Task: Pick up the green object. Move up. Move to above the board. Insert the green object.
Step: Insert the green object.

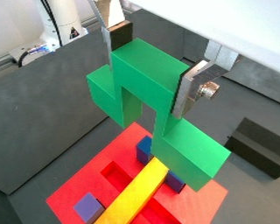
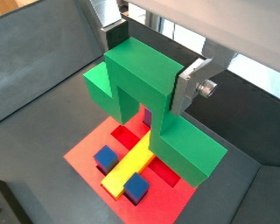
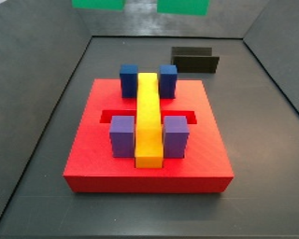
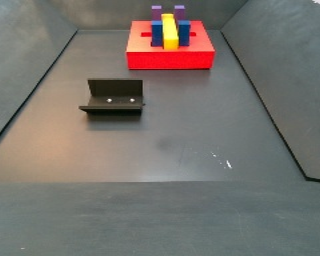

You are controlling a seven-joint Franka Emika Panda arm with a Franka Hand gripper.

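Observation:
My gripper [image 1: 150, 68] is shut on the green object [image 1: 130, 92], its silver fingers [image 1: 192, 90] clamping the raised middle part. Both wrist views show this, with the green object [image 2: 136, 83] hanging high over the board [image 2: 90, 150]. The board is a red slab [image 1: 108, 171] with a yellow bar [image 1: 136, 197] and blue and purple blocks. In a side view the green object [image 3: 183, 5] shows only at the top edge, above the board's [image 3: 146, 173] far end. In a side view the board [image 4: 170, 58] lies at the far end, and gripper and green object are out of view.
The dark fixture [image 4: 113, 97] stands on the grey floor apart from the board; it also shows behind the board [image 3: 196, 61] and in a wrist view [image 1: 262, 144]. Grey walls enclose the floor. The yellow bar [image 3: 149, 117] runs between blue blocks [image 3: 130, 79] and purple blocks [image 3: 122, 135].

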